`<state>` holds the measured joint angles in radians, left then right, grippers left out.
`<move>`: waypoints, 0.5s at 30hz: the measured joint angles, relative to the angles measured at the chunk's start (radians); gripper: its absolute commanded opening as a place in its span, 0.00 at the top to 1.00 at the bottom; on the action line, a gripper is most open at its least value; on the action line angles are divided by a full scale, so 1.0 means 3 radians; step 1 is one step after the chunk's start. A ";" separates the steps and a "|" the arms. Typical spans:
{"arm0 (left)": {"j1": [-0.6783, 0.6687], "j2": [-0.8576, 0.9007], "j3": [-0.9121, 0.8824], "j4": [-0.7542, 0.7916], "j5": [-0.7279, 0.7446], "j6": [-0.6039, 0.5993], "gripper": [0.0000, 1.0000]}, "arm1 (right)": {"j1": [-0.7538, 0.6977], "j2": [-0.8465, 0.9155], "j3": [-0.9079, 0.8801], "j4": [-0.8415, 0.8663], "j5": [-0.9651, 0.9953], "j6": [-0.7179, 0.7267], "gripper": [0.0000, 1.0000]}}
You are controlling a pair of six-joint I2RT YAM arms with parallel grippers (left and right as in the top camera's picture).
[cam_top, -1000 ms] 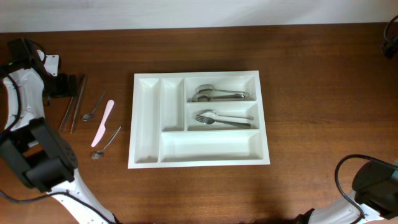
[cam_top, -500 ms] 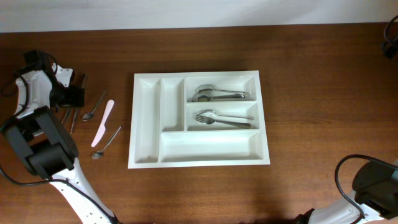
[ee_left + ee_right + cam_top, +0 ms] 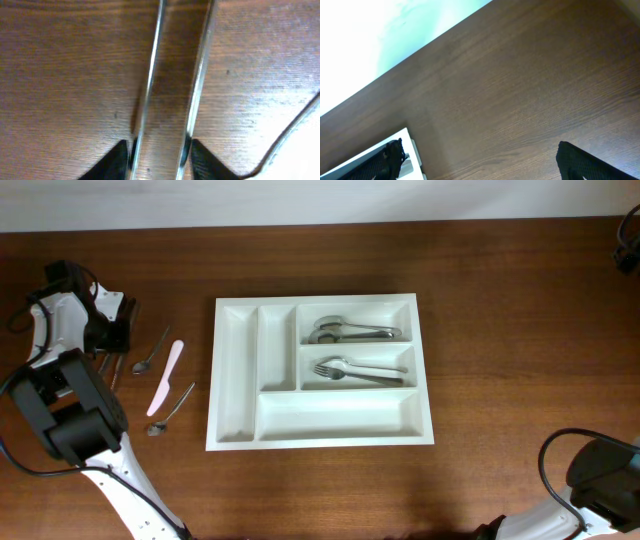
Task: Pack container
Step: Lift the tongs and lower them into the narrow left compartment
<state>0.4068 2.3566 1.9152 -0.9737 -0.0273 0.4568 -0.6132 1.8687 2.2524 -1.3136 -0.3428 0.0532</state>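
The left gripper (image 3: 157, 162) is seen low over the table (image 3: 500, 330), at the far left of the overhead view. Its jaws are spread around two metal chopsticks (image 3: 148, 85) that lie side by side on the wood. One black fingertip (image 3: 117, 161) is placed just outside the left stick and the other just outside the right one. Bare wood is visible between the two sticks. Whether the pads press on the metal cannot be told.

Just to the right of the chopsticks, three more pieces are laid on the table: a small spoon (image 3: 150, 353), a pink plastic knife (image 3: 166, 376) and a second spoon (image 3: 172, 407). All three are kept apart from the white cutlery tray (image 3: 320, 443), which is set near the middle of the table. In the tray, spoons (image 3: 345, 332) are held in the upper right compartment and forks (image 3: 355, 369) in the one below it. The two long compartments on the left and the wide one along the bottom are shown without cutlery.

The right gripper (image 3: 485, 165) is held off the table with its dark fingers (image 3: 390, 156) wide apart and nothing between them. A corner of the tray is caught at the lower left of its view.
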 measured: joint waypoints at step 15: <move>-0.0094 0.0025 0.0276 -0.0521 0.0000 -0.0024 0.98 | 0.0000 0.0001 0.0000 0.0000 0.0000 -0.0001 0.01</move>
<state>0.3786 2.3642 1.9980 -1.1301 -0.0273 0.4496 -0.6132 1.8690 2.2524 -1.3136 -0.3428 0.0528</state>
